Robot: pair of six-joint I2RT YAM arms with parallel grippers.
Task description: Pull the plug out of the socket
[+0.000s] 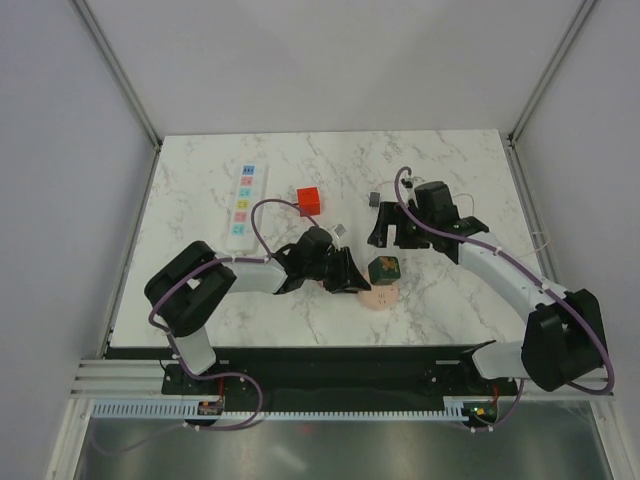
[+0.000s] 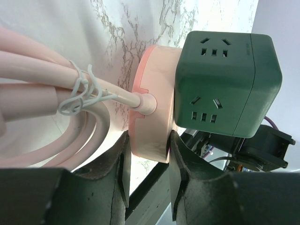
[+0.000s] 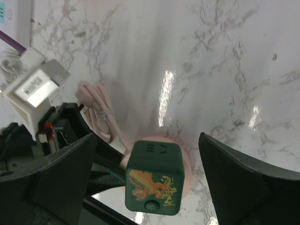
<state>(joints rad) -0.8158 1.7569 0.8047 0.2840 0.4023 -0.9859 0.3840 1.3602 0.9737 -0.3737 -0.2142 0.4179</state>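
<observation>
On the white marble worktop (image 1: 470, 170), the long white power strip (image 1: 245, 205) lies at the left. The left fingers (image 1: 348, 272) clamp a pink round disc (image 2: 152, 117) joined to a dark green cube (image 2: 220, 84); the right fingers (image 1: 397, 232) gape wide, empty. The red-orange cube sits near the strip, apart from it and from both pairs.

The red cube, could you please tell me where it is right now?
In the top view the red cube lies on the marble table, left of centre, just right of the white power strip and apart from it.

The plug (image 1: 308, 199) (dark green cube) is still on the socket — the pink round disc.
</observation>
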